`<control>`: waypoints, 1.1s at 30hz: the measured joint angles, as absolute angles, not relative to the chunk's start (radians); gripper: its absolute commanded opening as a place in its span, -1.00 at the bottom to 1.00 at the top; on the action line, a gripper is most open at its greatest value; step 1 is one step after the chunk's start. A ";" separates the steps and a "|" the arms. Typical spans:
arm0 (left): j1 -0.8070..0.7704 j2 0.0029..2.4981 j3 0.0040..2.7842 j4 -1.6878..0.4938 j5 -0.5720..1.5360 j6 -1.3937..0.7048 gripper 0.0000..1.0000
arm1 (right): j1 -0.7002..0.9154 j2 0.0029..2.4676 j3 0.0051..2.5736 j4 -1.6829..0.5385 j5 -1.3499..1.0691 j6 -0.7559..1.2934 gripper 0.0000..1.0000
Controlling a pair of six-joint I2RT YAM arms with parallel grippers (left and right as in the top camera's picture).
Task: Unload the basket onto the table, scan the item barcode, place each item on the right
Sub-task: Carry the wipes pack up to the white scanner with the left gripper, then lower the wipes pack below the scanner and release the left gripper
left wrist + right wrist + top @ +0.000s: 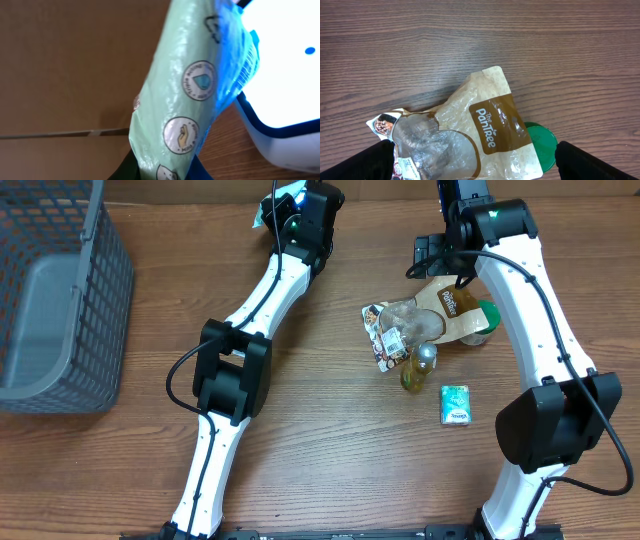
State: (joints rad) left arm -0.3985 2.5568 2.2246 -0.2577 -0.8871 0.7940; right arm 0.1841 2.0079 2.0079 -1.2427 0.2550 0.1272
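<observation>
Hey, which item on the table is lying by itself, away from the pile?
The small green pack: it touches nothing else, while the brown bag, green-lidded jar and bottle crowd together.

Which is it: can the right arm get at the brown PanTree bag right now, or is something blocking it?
Probably yes. The right gripper hangs open over the PanTree bag, which lies on top of the pile with nothing covering it; it overlaps a green lid.
</observation>
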 measured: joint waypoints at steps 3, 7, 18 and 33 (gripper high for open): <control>-0.400 2.557 2.225 -0.271 -0.888 0.832 -0.92 | 0.184 2.008 2.008 -1.243 0.255 0.127 1.00; -0.400 2.557 2.225 -0.276 -0.888 0.859 -0.92 | 0.184 2.008 2.008 -1.243 0.255 0.127 1.00; -0.416 2.556 2.225 -0.262 -0.960 0.826 -0.92 | 0.184 2.008 2.008 -1.243 0.255 0.128 1.00; -0.467 2.210 2.225 -1.191 -0.374 0.102 -0.92 | 0.184 2.008 2.008 -1.243 0.255 0.128 1.00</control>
